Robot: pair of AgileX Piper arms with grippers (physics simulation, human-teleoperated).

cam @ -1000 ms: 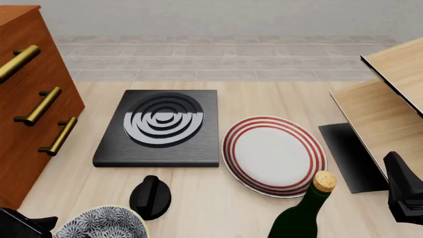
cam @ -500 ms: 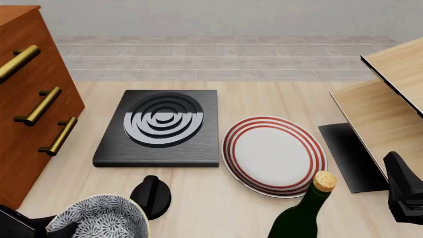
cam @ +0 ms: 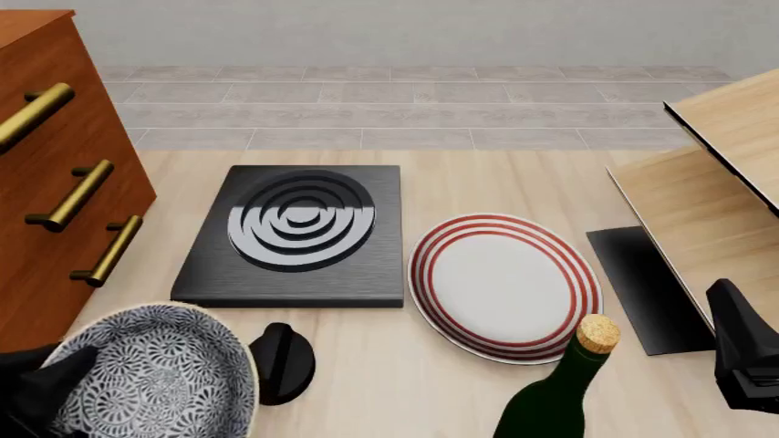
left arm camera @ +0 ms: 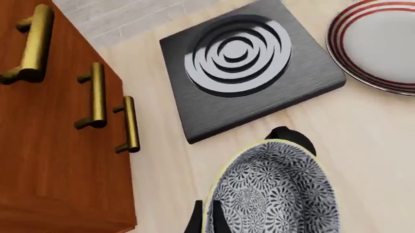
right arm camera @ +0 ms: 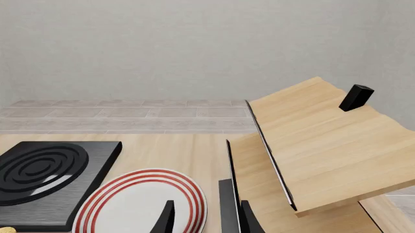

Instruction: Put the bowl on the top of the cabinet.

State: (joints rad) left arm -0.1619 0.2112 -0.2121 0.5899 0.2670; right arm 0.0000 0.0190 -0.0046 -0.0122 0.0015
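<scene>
The blue-grey floral bowl (cam: 159, 376) is held off the table at the front left, tilted, next to the reddish-brown cabinet (cam: 49, 182). My left gripper (cam: 49, 381) is shut on the bowl's near rim. In the left wrist view its fingers (left arm camera: 196, 222) pinch the pale rim of the bowl (left arm camera: 279, 194), with the cabinet (left arm camera: 52, 160) and its brass handles beside it. The cabinet's top is barely in view. My right gripper (cam: 745, 351) rests low at the front right, open and empty; its spread fingers (right arm camera: 165, 218) show in the right wrist view.
A black hotplate (cam: 292, 233) lies mid-table, with a white plate with red rings (cam: 505, 285) to its right. A black knob (cam: 283, 360) sits beside the bowl. A corked green bottle (cam: 560, 392) stands at the front. A pale wood shelf unit (cam: 718, 182) is at the right.
The left gripper has lifted the bowl up from the bottom edge of the front view and tilted it, closer to the cabinet. The right arm has not moved.
</scene>
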